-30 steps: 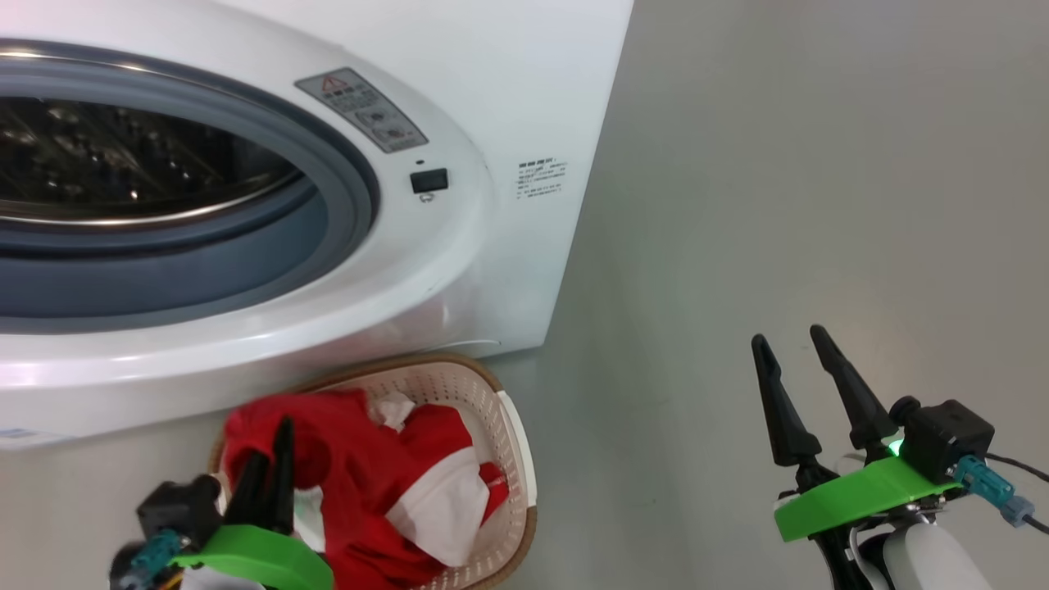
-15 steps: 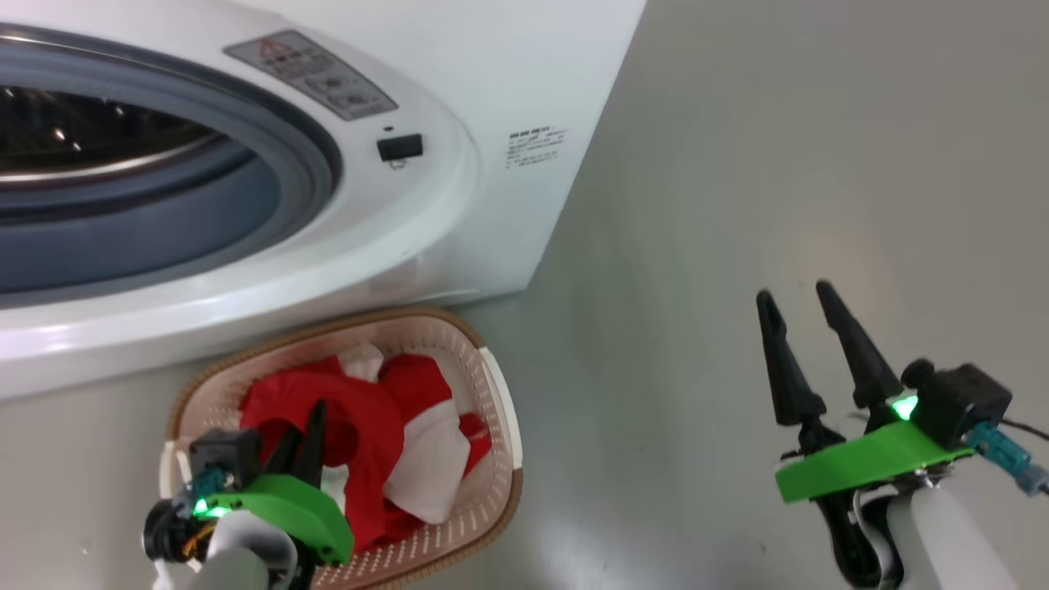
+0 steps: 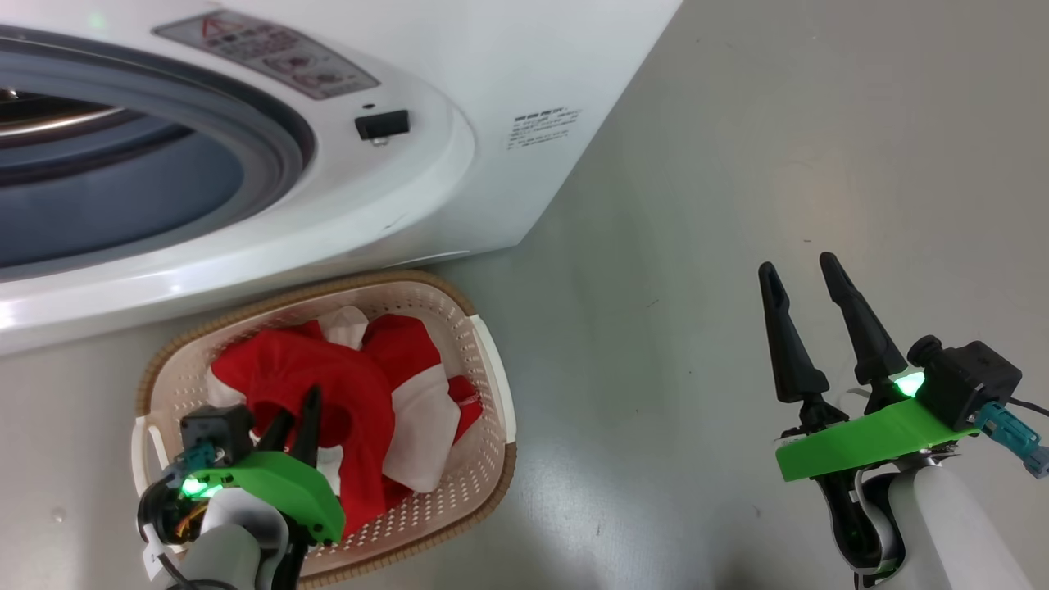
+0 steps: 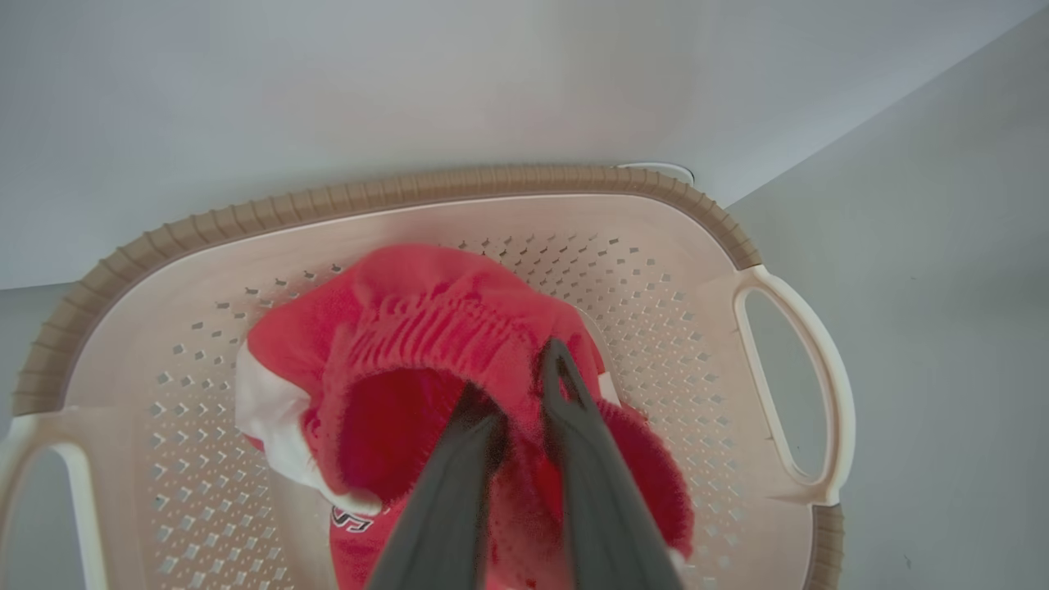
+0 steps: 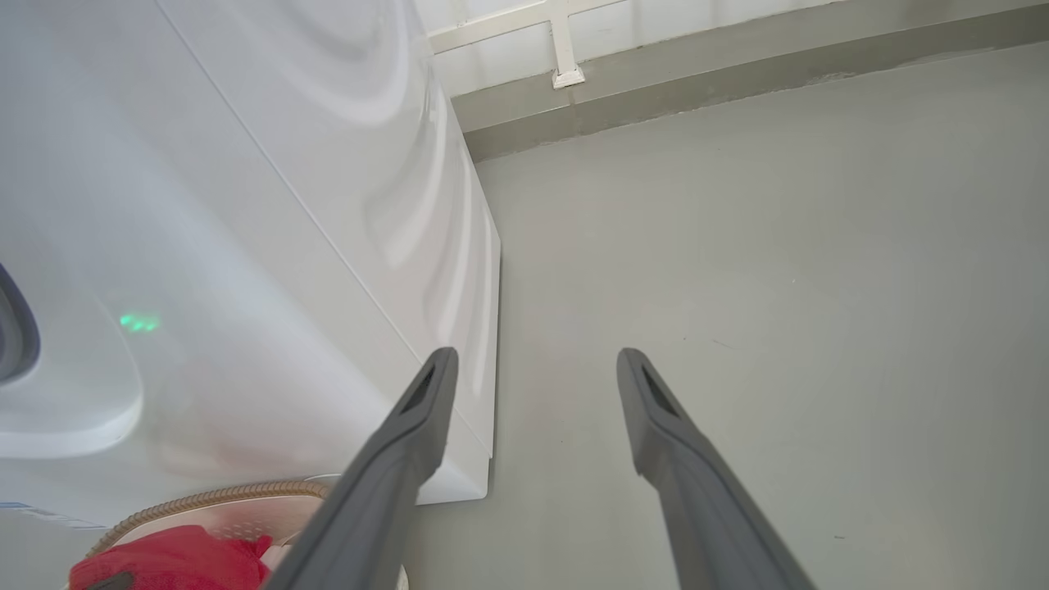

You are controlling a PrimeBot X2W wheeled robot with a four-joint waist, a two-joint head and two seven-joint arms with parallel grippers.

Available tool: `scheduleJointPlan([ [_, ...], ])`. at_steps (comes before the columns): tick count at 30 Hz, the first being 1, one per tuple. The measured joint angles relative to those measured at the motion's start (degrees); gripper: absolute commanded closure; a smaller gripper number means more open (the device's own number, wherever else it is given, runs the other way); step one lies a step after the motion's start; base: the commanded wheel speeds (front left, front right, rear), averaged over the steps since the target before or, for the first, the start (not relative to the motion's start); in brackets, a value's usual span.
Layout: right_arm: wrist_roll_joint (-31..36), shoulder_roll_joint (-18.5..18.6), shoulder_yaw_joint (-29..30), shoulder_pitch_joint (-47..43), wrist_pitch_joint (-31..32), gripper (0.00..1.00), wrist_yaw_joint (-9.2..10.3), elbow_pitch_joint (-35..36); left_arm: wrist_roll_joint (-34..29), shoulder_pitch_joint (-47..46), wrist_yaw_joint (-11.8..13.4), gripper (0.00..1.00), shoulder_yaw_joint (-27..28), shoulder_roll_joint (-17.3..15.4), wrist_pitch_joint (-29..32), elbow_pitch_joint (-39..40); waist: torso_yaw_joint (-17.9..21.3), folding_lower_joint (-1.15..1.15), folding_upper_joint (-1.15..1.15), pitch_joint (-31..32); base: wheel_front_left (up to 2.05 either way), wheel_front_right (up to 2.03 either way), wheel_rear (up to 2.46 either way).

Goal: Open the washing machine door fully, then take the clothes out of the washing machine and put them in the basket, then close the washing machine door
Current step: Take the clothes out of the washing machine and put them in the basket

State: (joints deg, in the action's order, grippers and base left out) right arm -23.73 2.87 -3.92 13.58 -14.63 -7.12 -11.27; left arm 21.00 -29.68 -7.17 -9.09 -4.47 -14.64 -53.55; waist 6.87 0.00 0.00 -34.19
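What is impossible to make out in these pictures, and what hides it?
- Drum: head view, cut by the left edge, so most of its inside is unseen.
- Label print: head view, too small to read.
- Middle of the basket floor: head and left wrist views, covered by the clothes.
- Left gripper: left wrist view, fabric around the jaws hides whether they grip.

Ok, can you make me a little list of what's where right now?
basket: on the floor, in front of the washing machine
round mouth: open
clothes: red and white, heaped in the basket
left end effector: over the basket, fingers in the red fabric, narrow gap, grip unclear
right end effector: open, empty, above the floor
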Motion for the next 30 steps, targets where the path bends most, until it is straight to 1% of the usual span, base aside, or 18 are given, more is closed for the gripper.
scheduleJointPlan([
  [1, 0.0, 0.0, 0.0, 0.0, 0.0, 0.00, 0.00, 0.0, 0.2, 0.0, 0.0, 0.46, -0.1, 0.0, 0.0, 0.0, 0.0, 0.00, 0.00, 0.1, 0.00, 0.00, 0.00],
  [2, 0.0, 0.0, 0.0, 0.0, 0.0, 0.00, 0.00, 0.0, 0.3, 0.0, 0.0, 0.33, -0.1, 0.0, 0.0, -0.1, -0.1, 0.00, 0.00, 0.2, 0.00, 0.00, 0.00],
  [3, 0.0, 0.0, 0.0, 0.0, 0.0, 0.00, 0.00, 0.0, 0.3, 0.0, 0.0, 0.21, -0.2, 0.0, 0.0, -0.1, -0.1, 0.00, 0.00, 0.3, 0.00, 0.00, 0.00],
  [5, 0.0, 0.0, 0.0, 0.0, 0.0, 0.00, 0.00, 0.0, 0.4, 0.0, 0.0, 0.03, -0.3, 0.0, 0.0, -0.1, -0.2, 0.00, 0.00, 0.6, 0.00, 0.00, 0.00],
  [6, 0.1, 0.0, 0.0, 0.0, 0.0, 0.00, 0.00, 0.0, 0.6, 0.0, 0.0, 0.00, -0.4, 0.0, 0.0, -0.1, -0.3, 0.00, 0.00, 0.7, 0.00, 0.00, 0.00],
  [12, 0.2, 0.0, 0.0, -0.1, 0.0, 0.00, 0.00, -0.6, 1.3, 0.1, 0.0, 0.00, -0.5, 0.1, 0.0, 0.2, -0.8, 0.00, 0.00, 2.1, 0.00, 0.00, 0.00],
  [18, 0.8, 0.0, -0.3, -0.2, 0.0, 0.00, 0.00, -1.4, 1.3, 0.8, 0.0, 0.00, -0.2, 0.3, 0.0, 2.2, -1.4, 0.00, 0.00, 4.4, 0.00, 0.00, 0.00],
  [26, 1.3, 0.0, -0.5, -1.0, 0.0, 0.00, 0.00, -2.5, 1.2, 5.3, 0.0, 0.00, 1.7, 0.4, 0.0, 8.2, -2.4, 0.00, 0.00, 8.9, 0.00, 0.00, 0.00],
  [30, 2.1, 0.0, -0.3, -3.2, 0.0, 0.00, 0.00, -3.3, 0.0, 7.6, 0.0, 0.00, 2.7, 0.6, 0.0, 12.1, -2.9, 0.00, 0.00, 11.7, 0.00, 0.00, 0.00],
])
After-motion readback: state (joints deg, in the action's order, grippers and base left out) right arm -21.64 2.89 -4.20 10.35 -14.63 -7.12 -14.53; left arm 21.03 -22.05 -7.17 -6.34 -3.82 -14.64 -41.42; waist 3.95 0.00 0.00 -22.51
